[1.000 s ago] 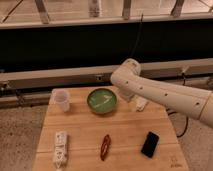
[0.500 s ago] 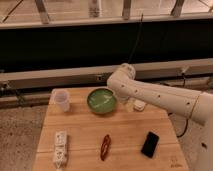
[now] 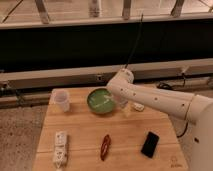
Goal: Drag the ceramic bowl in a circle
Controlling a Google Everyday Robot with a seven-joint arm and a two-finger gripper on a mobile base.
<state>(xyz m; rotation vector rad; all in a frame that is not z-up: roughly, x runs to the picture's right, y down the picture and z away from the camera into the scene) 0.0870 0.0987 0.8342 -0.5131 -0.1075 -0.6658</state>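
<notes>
The ceramic bowl (image 3: 101,100) is round, shallow and glossy green with pale streaks inside. It sits on the wooden table (image 3: 125,132) at the back middle. My white arm (image 3: 155,100) reaches in from the right. My gripper (image 3: 123,105) points down at the bowl's right rim, partly hidden behind the wrist. Whether it touches the rim I cannot tell.
A small clear plastic cup (image 3: 61,100) stands left of the bowl. A white power strip (image 3: 60,148) lies front left, a red object (image 3: 105,146) front middle, a black phone (image 3: 150,144) front right. A small white item (image 3: 138,106) lies right of the gripper.
My arm has swung left and down, bringing the gripper to the bowl's right rim. The bowl has not visibly moved.
</notes>
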